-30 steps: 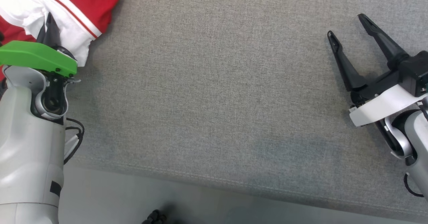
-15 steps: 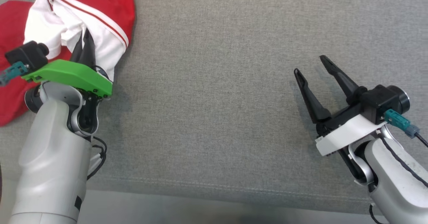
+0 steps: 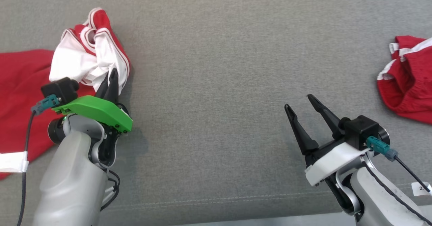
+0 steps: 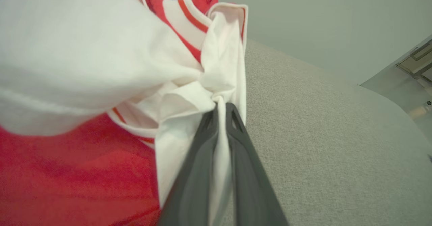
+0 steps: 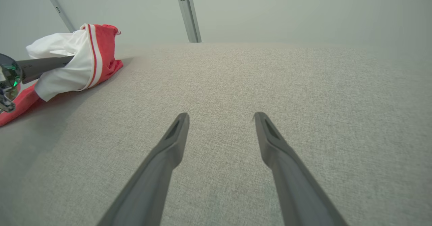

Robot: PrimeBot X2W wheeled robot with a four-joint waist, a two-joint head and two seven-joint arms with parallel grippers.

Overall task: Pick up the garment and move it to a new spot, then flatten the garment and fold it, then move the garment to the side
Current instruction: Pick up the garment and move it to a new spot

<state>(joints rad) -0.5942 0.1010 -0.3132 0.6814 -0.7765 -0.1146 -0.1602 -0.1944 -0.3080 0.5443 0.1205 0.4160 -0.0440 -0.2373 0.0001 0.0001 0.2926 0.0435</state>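
Since earlier: head camera has swung, bringing both arms nearer mid-view and a second red piece [image 3: 406, 84] in at the right edge; left grip unchanged.
Garment [image 3: 89, 54]: red and white, bunched up at the far left of the grey cushion [image 3: 216, 50], red cloth trailing flat beside it.
Left gripper [image 3: 112, 75]: fingers pressed together, pinching a white fold.
Right gripper [image 3: 299, 101]: spread wide, holding nothing, over bare cushion.
Room: broad bare stretch between the grippers; stitched front seam [image 3: 236, 199] runs near the arms.
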